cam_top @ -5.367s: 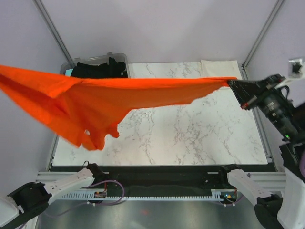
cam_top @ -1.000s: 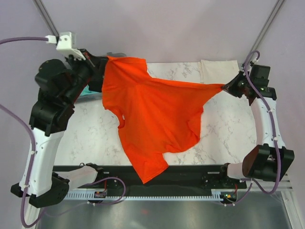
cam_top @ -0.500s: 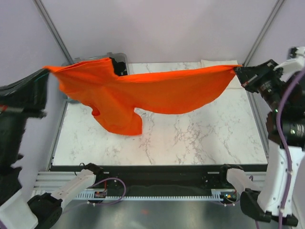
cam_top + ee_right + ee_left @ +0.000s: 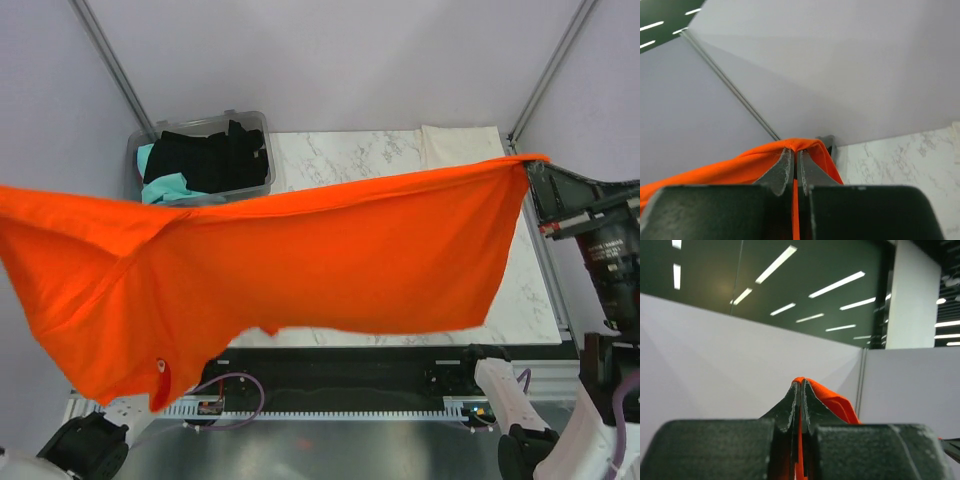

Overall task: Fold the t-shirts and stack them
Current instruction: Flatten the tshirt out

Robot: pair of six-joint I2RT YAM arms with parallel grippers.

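Change over the last half second: the orange t-shirt (image 4: pixel 300 260) has opened from a sagging band with a bunched lobe at the left into one broad sheet. It now hangs across nearly the full width of the top view. The left arm has gone out of that view.

Tool state:
- left tool (image 4: pixel 800 386): jaws pinched together on a fold of orange cloth, with cloth visible between and beyond the tips.
- right tool (image 4: pixel 795 152): the same, closed tight on an orange edge that drapes over both fingertips.

Position of the orange t-shirt: airborne and held at both ends, well above the surface (image 4: pixel 380 155). It screens most of the marble from the top camera. Whether the lower edge touches anything cannot be told.

Key relation: the long axis runs left to right, along the taut upper edge between the two tools. The body hangs from that edge toward the near side, and the deeper, heavier part is at the left. Each arm holds one end, so neither is nearer.

Judgement: laying it flat calls for both tools to descend together and keep that edge stretched.

Others: black t-shirts (image 4: pixel 205 155) and a teal t-shirt (image 4: pixel 158 186) lie in the bin (image 4: pixel 252 118) at far left. A cream t-shirt (image 4: pixel 455 145) lies at the far right corner.
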